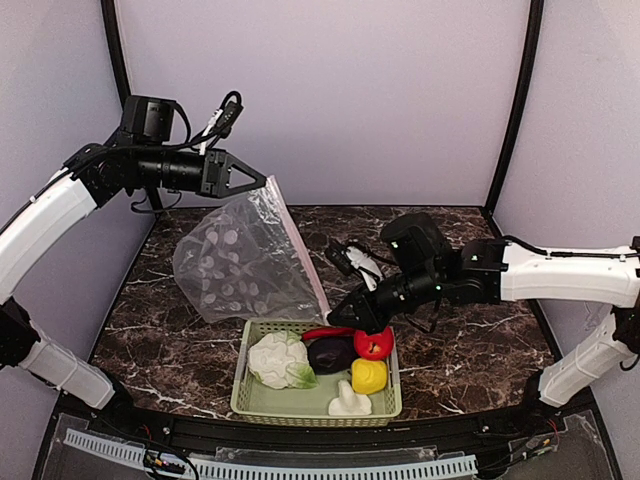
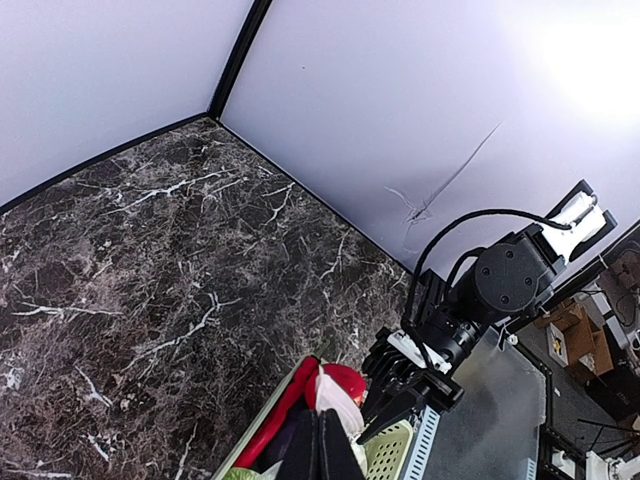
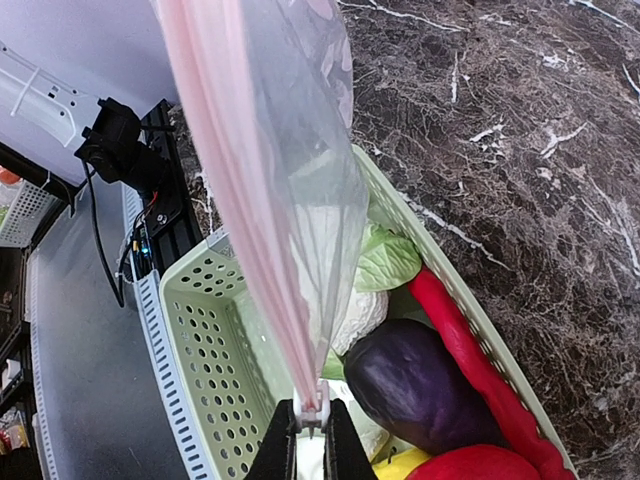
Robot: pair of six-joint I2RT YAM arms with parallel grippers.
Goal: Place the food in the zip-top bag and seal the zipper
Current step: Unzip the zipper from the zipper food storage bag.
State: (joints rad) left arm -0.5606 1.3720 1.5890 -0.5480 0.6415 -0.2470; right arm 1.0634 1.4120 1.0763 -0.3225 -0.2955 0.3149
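Basket (image 1: 243,398): one, nearest; held all six pieces of food: cauliflower (image 1: 278,360), eggplant (image 1: 331,353), red pepper (image 1: 374,345), chili (image 1: 325,332), yellow pepper (image 1: 368,376) and mushroom (image 1: 349,404), one each.
Right gripper (image 3: 310,432): jaws clamped on the zipper (image 3: 245,230) at its lower end, above the basket.
Zip-top bag (image 1: 240,265): one, empty, stretched between both grippers.
Left gripper (image 1: 262,182): farthest; jaws pinched on the bag's top corner.
Risk: both grippers were occupied and the mouth looked shut; a harder pull could slip a corner free.

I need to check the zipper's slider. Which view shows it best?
Right wrist: the slider sits close up, pinched by the right gripper at the end of the zipper. The top view shows only the pink strip; the left wrist view, no slider.
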